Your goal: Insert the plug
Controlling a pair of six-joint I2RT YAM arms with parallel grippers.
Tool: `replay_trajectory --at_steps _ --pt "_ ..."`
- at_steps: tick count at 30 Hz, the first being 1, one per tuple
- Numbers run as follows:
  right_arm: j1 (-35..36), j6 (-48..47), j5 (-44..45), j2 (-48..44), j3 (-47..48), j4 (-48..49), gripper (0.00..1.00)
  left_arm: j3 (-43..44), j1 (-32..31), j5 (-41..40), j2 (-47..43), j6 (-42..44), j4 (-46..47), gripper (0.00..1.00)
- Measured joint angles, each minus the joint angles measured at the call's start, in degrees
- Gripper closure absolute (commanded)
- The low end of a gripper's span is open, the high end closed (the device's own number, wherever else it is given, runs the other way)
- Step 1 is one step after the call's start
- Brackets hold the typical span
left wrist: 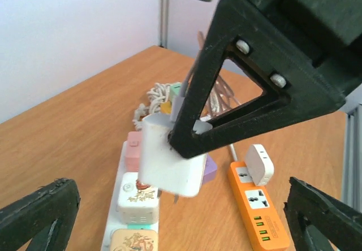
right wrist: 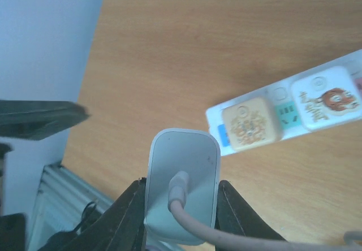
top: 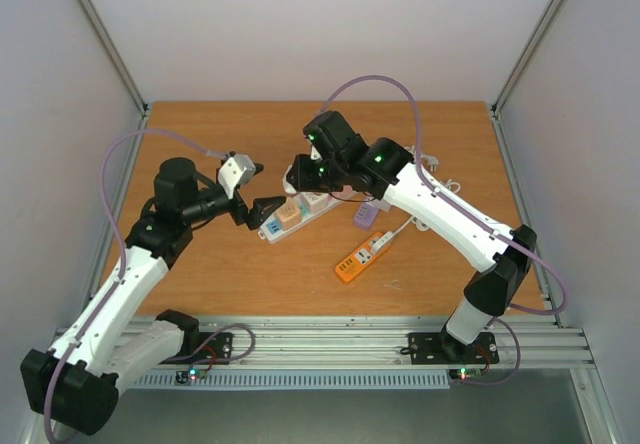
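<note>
My right gripper (top: 300,172) is shut on a white plug (right wrist: 182,166) with a pale cable. It holds the plug in the air over the white power strip (top: 312,202). In the left wrist view the plug (left wrist: 169,158) hangs prongs down, slightly tilted, high above the strip (left wrist: 112,208) next to a white lion-print cube (left wrist: 137,197). In the right wrist view the strip (right wrist: 218,114) lies up and right of the plug. My left gripper (top: 262,192) is open and empty at the strip's left end, its fingers (left wrist: 39,217) spread wide.
The strip also carries a peach cube (left wrist: 131,242) and a pink adapter (left wrist: 133,149). An orange power strip (top: 362,256) with a white adapter (left wrist: 260,163) lies to the right. A purple adapter (top: 366,214) and coiled cables (left wrist: 155,92) sit behind.
</note>
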Motion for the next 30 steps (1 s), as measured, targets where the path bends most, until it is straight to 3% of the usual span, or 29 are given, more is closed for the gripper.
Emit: replay_trajectory --at_steps 7,15,30 --pt "-0.98 0.04 13.4 -1.51 -2.86 -0.24 0.99 0.76 -0.02 -14.6 -7.23 -7.43 -2.56 0.01" --pt "-3.56 3.23 29.88 0.68 -3.32 -1.64 0.99 5.95 0.02 -48.65 -16.04 -22.21 -16.17 0.01" --pt "-6.23 31.17 43.1 27.36 24.39 -24.83 0.99 3.1 2.38 -68.59 -20.02 -27.85 -30.16 0.01"
